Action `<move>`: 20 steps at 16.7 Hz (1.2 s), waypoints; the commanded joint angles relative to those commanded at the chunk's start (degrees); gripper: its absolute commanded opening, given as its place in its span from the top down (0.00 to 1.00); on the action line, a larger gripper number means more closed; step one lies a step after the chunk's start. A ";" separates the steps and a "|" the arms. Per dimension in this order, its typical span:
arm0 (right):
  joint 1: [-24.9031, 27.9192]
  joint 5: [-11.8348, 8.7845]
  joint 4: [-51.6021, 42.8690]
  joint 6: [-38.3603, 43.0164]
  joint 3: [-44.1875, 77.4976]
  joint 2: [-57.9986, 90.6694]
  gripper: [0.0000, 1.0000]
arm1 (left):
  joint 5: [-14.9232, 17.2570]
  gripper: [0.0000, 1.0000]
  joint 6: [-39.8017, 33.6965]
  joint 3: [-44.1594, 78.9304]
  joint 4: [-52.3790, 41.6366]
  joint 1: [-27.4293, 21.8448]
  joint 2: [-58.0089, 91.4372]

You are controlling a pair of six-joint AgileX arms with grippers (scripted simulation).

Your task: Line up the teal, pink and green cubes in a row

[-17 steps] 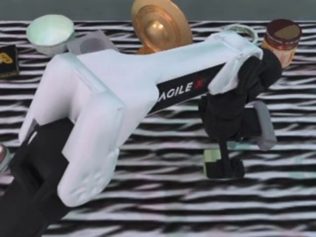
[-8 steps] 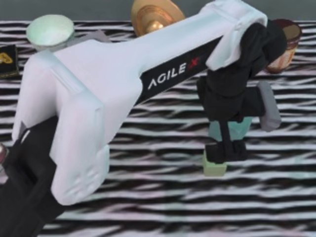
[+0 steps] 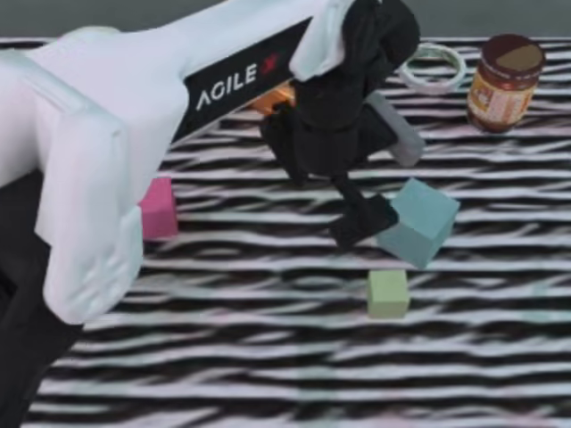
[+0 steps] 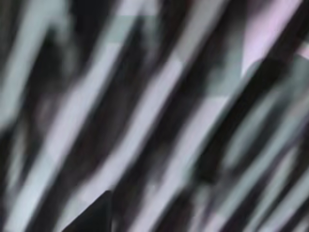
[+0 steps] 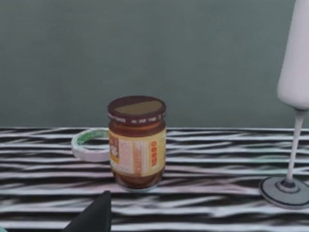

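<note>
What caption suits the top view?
Left arm's tool beside the teal cube, green cube nearby, pink cube far left.

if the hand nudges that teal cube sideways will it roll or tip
Probably neither: the teal cube has flat faces and looks as wide as it is tall, so it should slide or twist on the striped table. Its matte, plain surface suggests a rigid block, likely not slippery. The left hand is right beside it.

You look down at a slant on the striped surface (image 3: 268,357) from above. Your left wrist camera sits very close to those stripes. Your right wrist camera looks level (low, near the surface) at the jar (image 5: 137,142), shared with the top view.
</note>
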 joint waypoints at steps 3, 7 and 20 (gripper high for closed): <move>0.00 0.00 0.00 0.00 0.00 0.00 0.00 | -0.20 0.00 -13.81 -5.04 1.68 7.36 -2.27; 0.00 0.00 0.00 0.00 0.00 0.00 0.00 | -0.53 0.00 -32.88 -11.70 4.05 17.12 -5.41; 0.00 0.00 0.00 0.00 0.00 0.00 0.00 | -0.71 0.00 -46.20 -18.77 9.14 25.77 -8.44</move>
